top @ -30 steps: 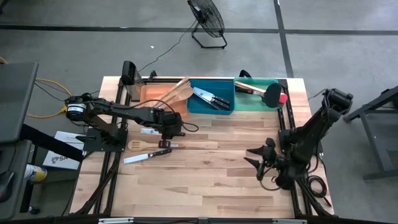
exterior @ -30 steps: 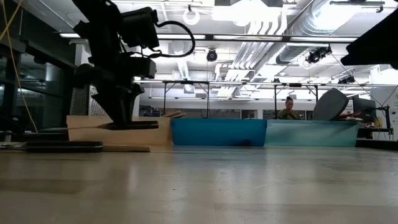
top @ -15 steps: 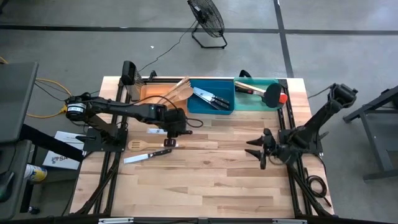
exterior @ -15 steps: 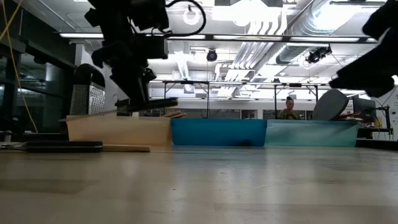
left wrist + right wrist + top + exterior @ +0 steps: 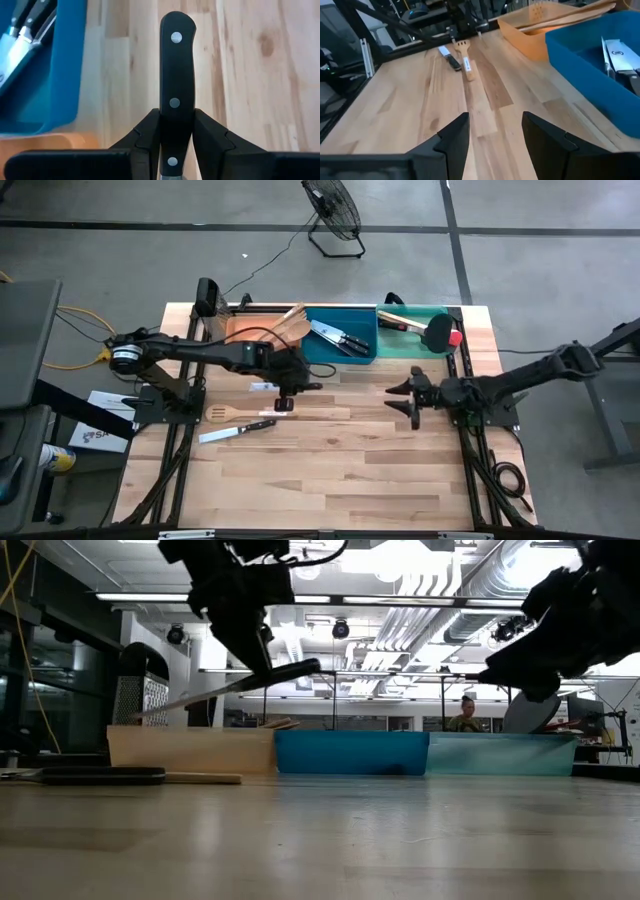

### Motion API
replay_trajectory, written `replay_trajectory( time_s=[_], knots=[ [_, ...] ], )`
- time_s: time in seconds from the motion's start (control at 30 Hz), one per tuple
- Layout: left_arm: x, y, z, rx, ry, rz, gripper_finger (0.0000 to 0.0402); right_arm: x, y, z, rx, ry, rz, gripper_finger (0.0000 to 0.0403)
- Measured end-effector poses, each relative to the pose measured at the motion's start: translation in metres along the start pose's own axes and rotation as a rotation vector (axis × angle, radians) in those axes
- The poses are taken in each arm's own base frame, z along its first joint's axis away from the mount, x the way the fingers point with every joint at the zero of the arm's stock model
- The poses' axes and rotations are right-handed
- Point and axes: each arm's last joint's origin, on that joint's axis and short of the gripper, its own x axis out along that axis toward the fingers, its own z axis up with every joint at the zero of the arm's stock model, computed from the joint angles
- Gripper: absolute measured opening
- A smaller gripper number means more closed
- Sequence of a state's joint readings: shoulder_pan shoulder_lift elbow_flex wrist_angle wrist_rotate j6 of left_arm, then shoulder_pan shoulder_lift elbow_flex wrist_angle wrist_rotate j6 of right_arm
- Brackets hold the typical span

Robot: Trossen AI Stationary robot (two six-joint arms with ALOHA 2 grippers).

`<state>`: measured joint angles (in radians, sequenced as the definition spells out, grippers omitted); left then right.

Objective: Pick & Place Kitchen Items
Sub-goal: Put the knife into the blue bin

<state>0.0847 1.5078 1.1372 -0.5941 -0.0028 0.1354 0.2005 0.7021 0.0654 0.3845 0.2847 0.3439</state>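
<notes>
My left gripper point(image 5: 287, 383) is shut on a black-handled steel knife point(image 5: 235, 688) and holds it in the air near the blue bin point(image 5: 340, 337). Other knives lie in that bin. Pale wooden spoons lean in the orange bin point(image 5: 250, 330), and a black-headed turner and a red one lie in the green bin point(image 5: 420, 332). A wooden slotted spatula point(image 5: 225, 413) and a second black-handled knife point(image 5: 236, 429) lie flat on the table. My right gripper point(image 5: 408, 396) hangs open over the table's right middle, touching nothing. My left gripper pinches the knife's black riveted handle point(image 5: 174, 102) between its two fingers point(image 5: 147, 131), near the blade end, and the handle's free end sticks out beyond them. The fingers come from above, across the handle. The knife is lifted clear and tilted, blade point(image 5: 185, 702) lower than handle.
The three bins stand in a row along the table's far edge. Black frame rails point(image 5: 460, 380) run down both table sides. Bare wood lies between the two grippers and toward the near edge. A person sits far off in the room point(image 5: 463, 715).
My left gripper has risen from just above the table, carrying the knife up and a little toward the right and the blue bin; the knife has tipped from level to handle-high. My right arm has stretched out and its open gripper has moved toward the far edge.
</notes>
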Motion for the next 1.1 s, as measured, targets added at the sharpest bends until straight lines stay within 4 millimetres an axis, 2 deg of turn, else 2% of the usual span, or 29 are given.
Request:
replay_trajectory(
  time_s=[0.27, 0.6, 0.8, 1.1],
  knots=[
    [0.004, 0.007, 0.013, 0.024, -0.005, 0.039, 0.0082, 0.004, -0.018, 0.003, -0.003, 0.029, -0.008, 0.0174],
    [0.008, 0.027, 0.013, -0.054, -0.018, 0.079, 0.0082, 0.001, -0.032, -0.003, -0.014, 0.003, -0.011, 0.0174],
    [0.0, 0.033, 0.022, -0.061, -0.053, 0.091, 0.0082, -0.002, -0.033, 0.001, -0.028, -0.033, 0.015, 0.0174],
    [-0.018, 0.048, 0.048, -0.1, -0.141, 0.144, 0.0082, -0.008, -0.033, 0.009, -0.067, -0.097, 0.085, 0.0174]
  ],
)
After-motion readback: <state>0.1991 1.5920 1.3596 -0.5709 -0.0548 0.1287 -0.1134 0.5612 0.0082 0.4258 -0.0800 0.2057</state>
